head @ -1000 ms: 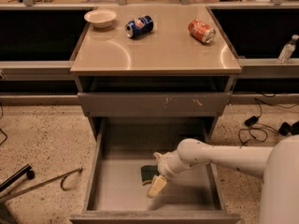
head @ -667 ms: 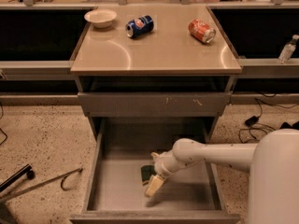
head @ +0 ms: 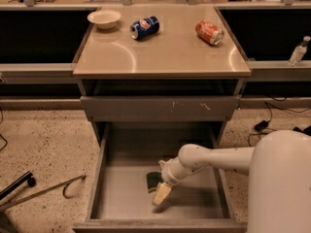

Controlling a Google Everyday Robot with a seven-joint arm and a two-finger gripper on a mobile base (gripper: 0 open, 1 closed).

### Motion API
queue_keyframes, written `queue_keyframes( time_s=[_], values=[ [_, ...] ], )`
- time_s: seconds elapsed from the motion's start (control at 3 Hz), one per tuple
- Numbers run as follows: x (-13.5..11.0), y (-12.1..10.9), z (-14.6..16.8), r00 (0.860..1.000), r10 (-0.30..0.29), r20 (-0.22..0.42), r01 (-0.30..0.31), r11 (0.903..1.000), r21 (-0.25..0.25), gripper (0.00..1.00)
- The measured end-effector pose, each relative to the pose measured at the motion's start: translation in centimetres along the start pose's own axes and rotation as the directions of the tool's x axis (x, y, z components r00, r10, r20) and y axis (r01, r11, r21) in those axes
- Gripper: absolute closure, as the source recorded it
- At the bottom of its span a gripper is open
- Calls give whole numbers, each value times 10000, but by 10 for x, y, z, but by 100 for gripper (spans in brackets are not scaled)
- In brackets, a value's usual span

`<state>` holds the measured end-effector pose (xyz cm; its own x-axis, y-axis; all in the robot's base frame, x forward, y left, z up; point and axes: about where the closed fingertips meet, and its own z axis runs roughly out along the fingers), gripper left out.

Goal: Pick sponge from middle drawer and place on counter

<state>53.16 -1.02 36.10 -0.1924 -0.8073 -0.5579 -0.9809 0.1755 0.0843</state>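
The middle drawer (head: 119, 198) is pulled open at the bottom of the grey cabinet. The sponge (head: 153, 180) lies on the drawer's flat bottom near the middle, dark green face showing, partly hidden by my arm. My gripper (head: 161, 194) reaches down into the drawer from the right, its pale fingers right beside and just in front of the sponge. The counter (head: 160, 50) is the glossy beige cabinet top above.
On the counter lie a white bowl (head: 104, 18), a blue can (head: 145, 27) on its side and a red can (head: 209, 32) on its side. A clear bottle (head: 297, 51) stands on the right shelf. Cables (head: 272, 123) and a metal rod (head: 43, 191) lie on the floor.
My arm has shifted a little to the left inside the drawer, and the gripper has moved down close to the sponge. The sponge has not moved.
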Motion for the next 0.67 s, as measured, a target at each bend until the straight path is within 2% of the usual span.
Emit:
queue_keyframes(
  time_s=[0.33, 0.67],
  values=[
    [13, 5, -1, 9997, 261, -31, -261, 9995, -155, 8],
    [13, 5, -1, 9996, 263, -31, -264, 9995, -158, 27]
  ],
)
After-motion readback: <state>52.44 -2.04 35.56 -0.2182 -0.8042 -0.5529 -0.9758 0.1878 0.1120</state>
